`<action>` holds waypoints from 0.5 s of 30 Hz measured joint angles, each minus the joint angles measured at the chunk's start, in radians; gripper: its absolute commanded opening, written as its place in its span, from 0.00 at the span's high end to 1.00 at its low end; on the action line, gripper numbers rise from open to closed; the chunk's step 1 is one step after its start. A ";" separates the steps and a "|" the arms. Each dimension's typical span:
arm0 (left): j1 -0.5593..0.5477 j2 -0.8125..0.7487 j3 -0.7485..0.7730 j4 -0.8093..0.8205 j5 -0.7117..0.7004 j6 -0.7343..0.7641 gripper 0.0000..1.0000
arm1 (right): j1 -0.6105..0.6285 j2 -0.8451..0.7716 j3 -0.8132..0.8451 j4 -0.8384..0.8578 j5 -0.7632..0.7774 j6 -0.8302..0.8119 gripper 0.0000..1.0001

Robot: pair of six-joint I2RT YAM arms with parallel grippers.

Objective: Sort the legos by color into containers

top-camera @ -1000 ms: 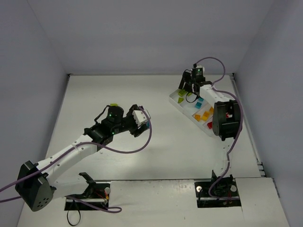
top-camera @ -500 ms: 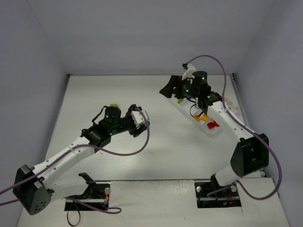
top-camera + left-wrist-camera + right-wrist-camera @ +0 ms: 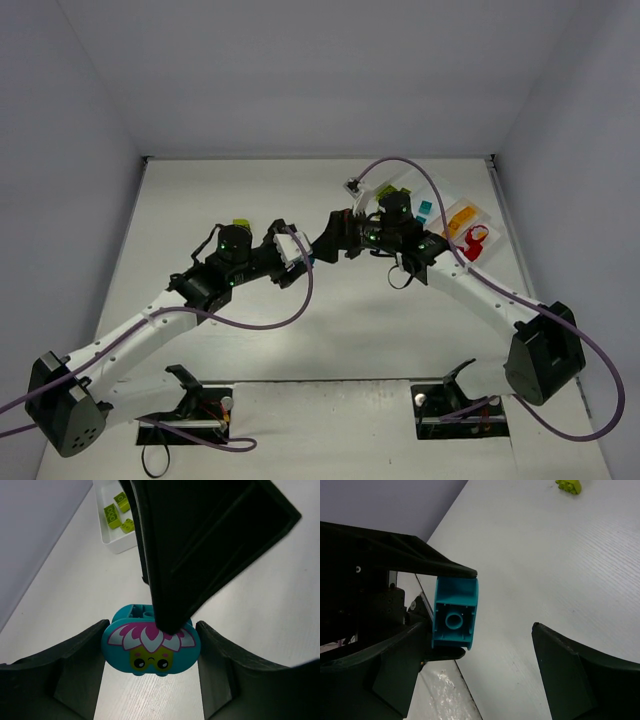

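Note:
My left gripper is shut on a teal blue lego with a flower face printed on it, held above the table. The lego also shows from its hollow underside in the right wrist view. My right gripper is open and faces the left one. Its jaws straddle the lego, which lies close to one finger, while the other finger stands well apart. The white tray lies at the back right with lime, teal, orange and red legos in separate compartments.
A lime green lego lies loose on the table behind the left arm and shows in the right wrist view. The tray's end with lime legos shows beyond the left gripper. Walls enclose the table.
My right arm has swung from over the tray leftward to the table's middle, and its open jaws have come up to the teal lego. My left gripper has kept hold and barely moved.

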 measured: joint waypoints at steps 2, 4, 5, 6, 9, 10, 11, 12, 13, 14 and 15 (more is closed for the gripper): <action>0.000 0.001 0.000 0.004 0.001 -0.001 0.92 | 0.026 -0.004 -0.010 0.013 0.000 0.001 0.18; 0.000 0.001 0.000 0.011 0.002 -0.002 0.92 | 0.045 -0.010 -0.019 0.020 0.000 0.001 0.18; 0.000 0.001 0.000 0.008 0.006 -0.002 0.92 | 0.052 -0.011 -0.022 0.027 0.003 0.000 0.18; 0.000 0.001 0.000 0.008 0.008 -0.002 0.92 | 0.053 -0.014 -0.024 0.032 0.003 0.001 0.19; 0.000 0.002 0.000 0.010 0.005 -0.002 0.92 | 0.053 -0.026 -0.029 0.039 0.003 0.001 0.21; 0.000 0.003 0.000 0.010 0.005 -0.002 0.92 | 0.053 -0.030 -0.030 0.038 0.003 0.000 0.24; 0.000 0.004 0.000 0.011 0.006 -0.002 0.92 | 0.053 -0.034 -0.030 0.040 0.003 0.000 0.27; 0.000 0.006 0.000 0.011 0.006 -0.002 0.92 | 0.053 -0.037 -0.030 0.040 0.003 0.000 0.30; 0.000 0.008 0.000 0.011 0.006 -0.003 0.92 | 0.053 -0.040 -0.030 0.040 0.003 0.000 0.33; 0.000 0.009 -0.001 0.011 0.008 -0.005 0.92 | 0.053 -0.041 -0.030 0.041 0.003 -0.001 0.33; 0.000 0.010 0.000 0.011 0.010 -0.006 0.92 | 0.053 -0.041 -0.030 0.042 0.003 0.000 0.34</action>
